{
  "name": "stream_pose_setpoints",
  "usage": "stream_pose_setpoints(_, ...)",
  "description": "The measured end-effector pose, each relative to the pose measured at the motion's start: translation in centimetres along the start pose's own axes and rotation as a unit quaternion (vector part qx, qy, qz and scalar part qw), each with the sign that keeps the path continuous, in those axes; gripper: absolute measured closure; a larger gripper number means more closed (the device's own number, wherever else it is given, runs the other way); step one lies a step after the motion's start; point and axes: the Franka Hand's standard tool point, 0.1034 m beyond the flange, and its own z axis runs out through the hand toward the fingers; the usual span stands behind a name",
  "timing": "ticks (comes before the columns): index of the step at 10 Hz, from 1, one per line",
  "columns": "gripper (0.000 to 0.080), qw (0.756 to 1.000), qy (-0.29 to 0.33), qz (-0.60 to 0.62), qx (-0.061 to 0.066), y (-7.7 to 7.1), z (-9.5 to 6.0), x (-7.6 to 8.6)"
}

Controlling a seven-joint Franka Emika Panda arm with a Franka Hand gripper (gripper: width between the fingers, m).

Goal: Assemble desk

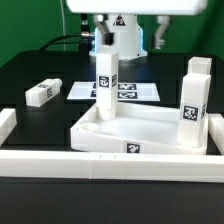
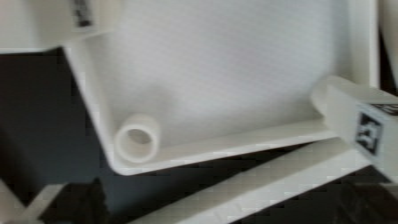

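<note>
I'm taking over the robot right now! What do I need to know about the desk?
Gripper: jaws open, holding nothing, up by the top of the upright leg.
Tabletop: lies rim-up on the black table, near the front.
Upright leg: stands at the tabletop's far corner, on the exterior view's left. Whether it is screwed tight cannot be told.
Second leg: stands upright at the tabletop's side, on the exterior view's right.
Third leg: lies loose on the table.
Fourth leg: behind the second leg, partly hidden.
Left: the wrist view shows an empty corner socket, so legs remain to be fitted.
</note>
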Motion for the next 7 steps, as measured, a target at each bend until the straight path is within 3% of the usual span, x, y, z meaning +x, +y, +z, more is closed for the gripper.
stream_pose_setpoints(1, 0.015, 1.0, 0.0, -0.014, 0.005, 2.4, -0.1, 0.7)
stream_pose_setpoints(2, 0.015, 1.0, 0.0, -0.001, 0.001, 4.9, -0.1, 1.4)
stream_pose_setpoints(3, 0.015, 1.0, 0.009, 0.0, -0.003, 6.0, 0.3, 1.9)
stream_pose_setpoints(7, 0.015, 1.0, 0.008, -0.009, -0.004, 6.1, 0.6, 1.8)
